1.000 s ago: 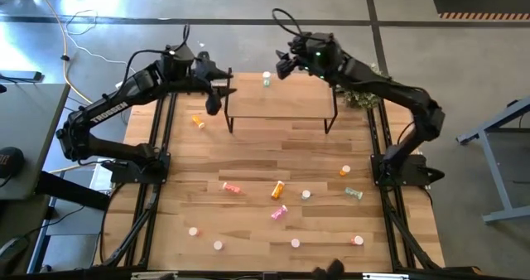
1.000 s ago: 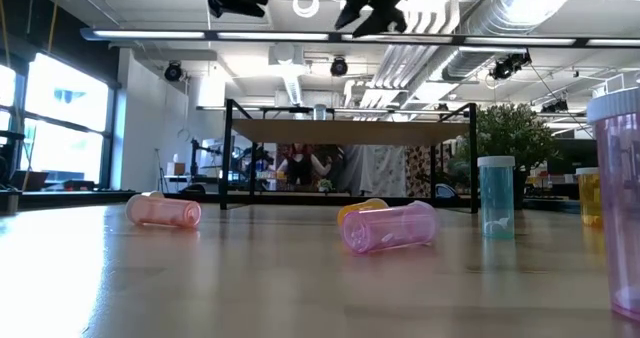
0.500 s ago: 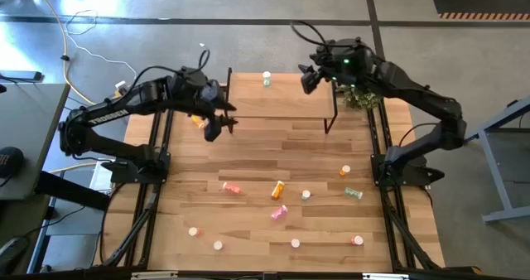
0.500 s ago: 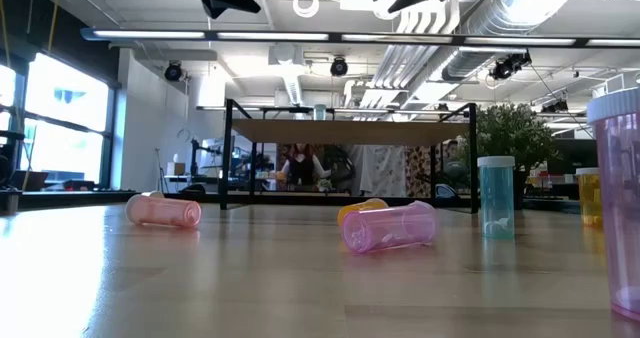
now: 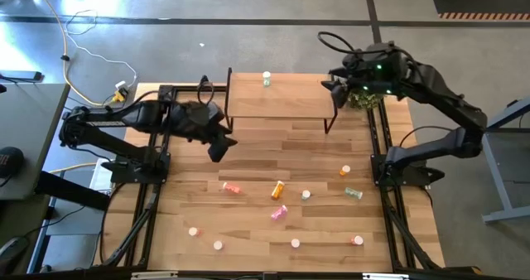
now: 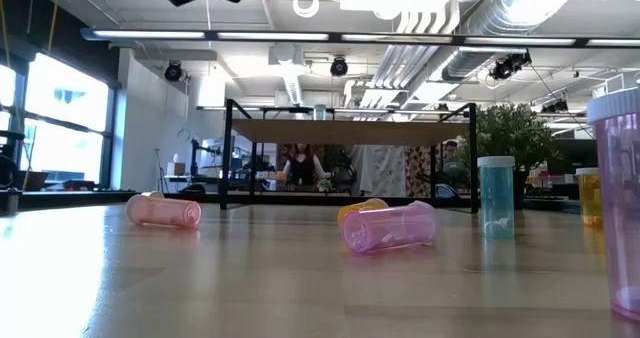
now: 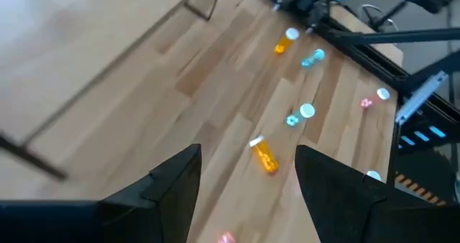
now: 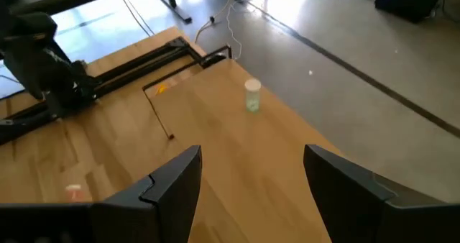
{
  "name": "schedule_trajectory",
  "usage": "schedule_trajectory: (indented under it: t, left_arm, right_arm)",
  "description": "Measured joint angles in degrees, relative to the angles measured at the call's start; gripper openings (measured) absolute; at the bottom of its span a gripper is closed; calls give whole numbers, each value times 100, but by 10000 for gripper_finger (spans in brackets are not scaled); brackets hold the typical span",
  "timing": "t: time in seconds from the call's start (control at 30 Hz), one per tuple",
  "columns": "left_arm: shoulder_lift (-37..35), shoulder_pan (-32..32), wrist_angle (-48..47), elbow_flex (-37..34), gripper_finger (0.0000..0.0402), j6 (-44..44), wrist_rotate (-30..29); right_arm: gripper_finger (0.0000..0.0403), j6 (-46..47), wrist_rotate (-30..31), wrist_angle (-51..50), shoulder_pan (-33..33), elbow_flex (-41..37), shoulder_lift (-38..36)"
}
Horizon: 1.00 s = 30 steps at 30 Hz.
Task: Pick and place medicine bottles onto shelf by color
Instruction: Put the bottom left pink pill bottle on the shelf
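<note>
so far, little is done. nearest the front edge of the table (image 5: 248, 139), four capped bottles stand or lie in a loose row: pale ones (image 5: 193, 231), (image 5: 218, 245) and (image 5: 295, 243), and an orange-red one (image 5: 357, 240). a little farther in lie a pink bottle (image 5: 279, 213), a red bottle (image 5: 231, 187), an orange bottle (image 5: 278, 189), a white-capped one (image 5: 305, 195), a green bottle (image 5: 354, 193) and another orange bottle (image 5: 344, 171). all remain unsorted on the planks.

beyond them, the left gripper (image 5: 217, 147) hovers over bare wood near the shelf's left legs, fingers parted and empty. judged from this, it is heading for a next pick.

farthest back, the shelf (image 5: 290, 106) carries one pale green bottle (image 5: 266, 79), upright near its rear edge. the right gripper (image 5: 336, 87) hangs just off the shelf's right end, fingers (image 8: 172, 182) spread wide, holding nothing, beside the potted plant (image 5: 362, 99).
</note>
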Motion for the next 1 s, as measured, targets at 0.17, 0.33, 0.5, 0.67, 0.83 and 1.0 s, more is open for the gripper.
schedule_trajectory:
  t: [0.17, 0.33, 0.5, 0.67, 0.83, 1.0]
  left_arm:
    - [66, -600, -447, -3, 214, -1151, -457]
    - [57, -1301, -819, -7, 214, -1913, -672]
    - [57, -2174, -1041, -7, 213, -2289, -974]
    - [103, -3160, -1480, -6, 213, -2658, -1014]
    - [395, -4047, -1834, -4, 213, -2849, -1018]
    - [872, -4699, -1822, -4, 213, -2998, -995]
  right_arm:
    - [236, 43, -143, -350, 0, 0, -175]
    - [236, 26, -195, -570, 0, 0, -257]
    - [236, -20, -195, -672, 0, -2, -252]
    - [236, 76, -195, -676, 0, -2, -252]
    - [236, 302, -198, -674, 0, -2, -252]
    - [236, 479, -195, -669, 0, -2, -250]
